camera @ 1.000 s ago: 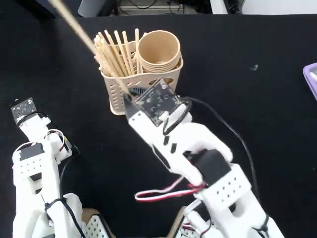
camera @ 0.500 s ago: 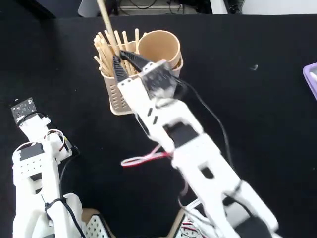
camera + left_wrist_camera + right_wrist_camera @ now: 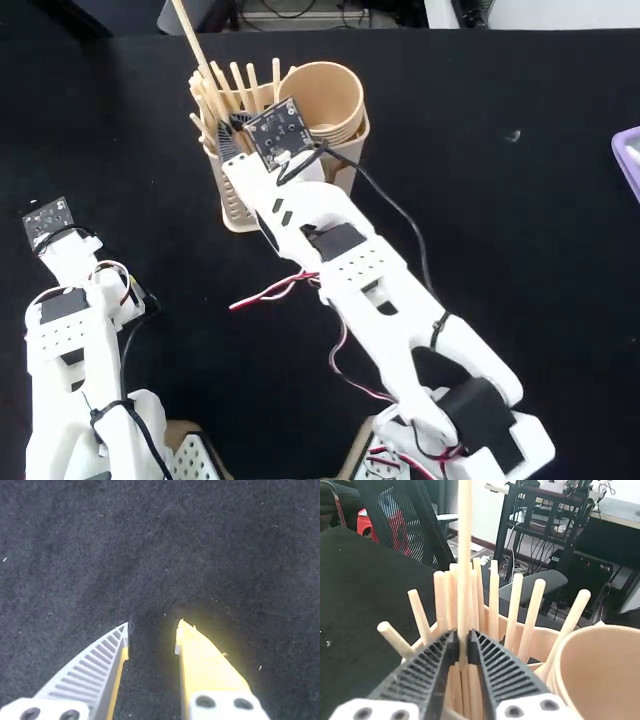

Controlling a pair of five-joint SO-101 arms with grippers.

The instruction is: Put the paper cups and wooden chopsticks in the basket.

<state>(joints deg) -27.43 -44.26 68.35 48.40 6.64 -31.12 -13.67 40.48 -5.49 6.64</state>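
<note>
A beige slotted basket (image 3: 237, 203) stands at the back of the black table. It holds a stack of paper cups (image 3: 320, 95) and several wooden chopsticks (image 3: 228, 92). My right gripper (image 3: 462, 647) is just above the basket's chopstick side, shut on one chopstick (image 3: 465, 555). That chopstick stands nearly upright among the others (image 3: 512, 610), its lower end down between them. From above, the held chopstick (image 3: 190, 35) leans back and left over the basket. The paper cups (image 3: 600, 670) are beside the gripper. My left gripper (image 3: 152, 630) hangs open just over bare table, holding nothing.
The right arm (image 3: 360, 280) stretches diagonally from the front edge to the basket. The left arm (image 3: 70, 320) stays folded at the front left. A purple object (image 3: 628, 150) shows at the right edge. A chair and shelving stand behind the table.
The right arm reached forward to the basket. The held chopstick swung from a steep slant to nearly upright and came down among the chopsticks. The left arm did not move.
</note>
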